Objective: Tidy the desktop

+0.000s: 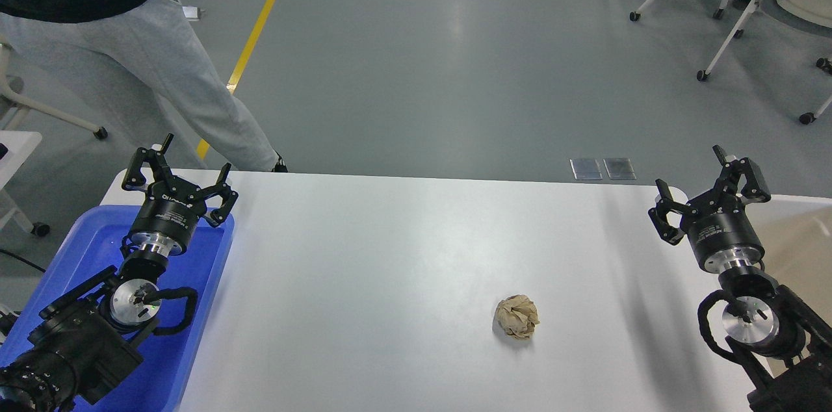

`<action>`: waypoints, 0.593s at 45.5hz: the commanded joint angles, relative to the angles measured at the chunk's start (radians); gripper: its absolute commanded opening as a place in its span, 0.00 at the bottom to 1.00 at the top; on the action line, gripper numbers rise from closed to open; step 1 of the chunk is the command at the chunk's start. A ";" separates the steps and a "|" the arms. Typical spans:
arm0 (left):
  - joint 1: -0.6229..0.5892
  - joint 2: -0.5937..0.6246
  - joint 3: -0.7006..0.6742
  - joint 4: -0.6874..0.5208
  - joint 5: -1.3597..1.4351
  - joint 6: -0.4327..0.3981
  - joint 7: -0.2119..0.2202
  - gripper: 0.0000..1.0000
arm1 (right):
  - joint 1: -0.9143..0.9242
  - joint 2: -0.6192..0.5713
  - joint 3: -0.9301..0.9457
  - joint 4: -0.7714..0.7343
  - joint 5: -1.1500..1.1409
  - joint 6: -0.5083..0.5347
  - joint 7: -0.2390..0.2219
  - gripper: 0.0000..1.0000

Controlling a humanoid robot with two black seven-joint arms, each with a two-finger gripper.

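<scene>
With both the left gripper (pixel 180 171) and right gripper (pixel 708 184) spread empty, nothing is yet grasped, and the crumpled brown paper ball (pixel 517 316) on the matte white desktop (pixel 390 256) must probably be reached next.

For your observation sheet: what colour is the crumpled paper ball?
Light brown paper ball, clearest in the head view.

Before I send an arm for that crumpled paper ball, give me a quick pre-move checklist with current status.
1. Right pincer open, empty: ok.
2. Left pincer open, empty: ok.
3. Paper ball lying free on the desktop, nothing touching it: ok.
4. Path from right pincer to ball unobstructed: ok.
5. Beige bin at right, inside clear: cannot tell, mostly hidden by the arm.
6. Person standing close to the far left corner: not ok.
</scene>
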State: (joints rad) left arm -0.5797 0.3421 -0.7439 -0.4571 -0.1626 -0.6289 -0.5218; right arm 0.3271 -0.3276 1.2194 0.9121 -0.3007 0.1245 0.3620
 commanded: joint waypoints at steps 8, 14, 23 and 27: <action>0.000 0.000 0.000 0.000 0.000 0.000 -0.001 1.00 | 0.000 0.002 -0.003 -0.001 0.000 0.000 0.000 0.99; 0.000 0.000 0.000 0.000 0.000 0.000 -0.001 1.00 | 0.000 -0.001 0.005 0.001 0.002 0.001 0.000 0.99; 0.000 0.000 0.000 0.000 0.000 0.000 -0.001 1.00 | 0.009 -0.005 0.003 -0.007 0.002 -0.006 0.000 0.99; 0.000 0.000 0.000 0.000 0.000 0.000 -0.001 1.00 | 0.013 -0.008 0.000 -0.001 0.002 -0.009 0.000 0.99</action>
State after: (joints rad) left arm -0.5797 0.3421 -0.7439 -0.4571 -0.1626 -0.6289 -0.5229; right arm 0.3321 -0.3299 1.2234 0.9081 -0.2995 0.1212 0.3620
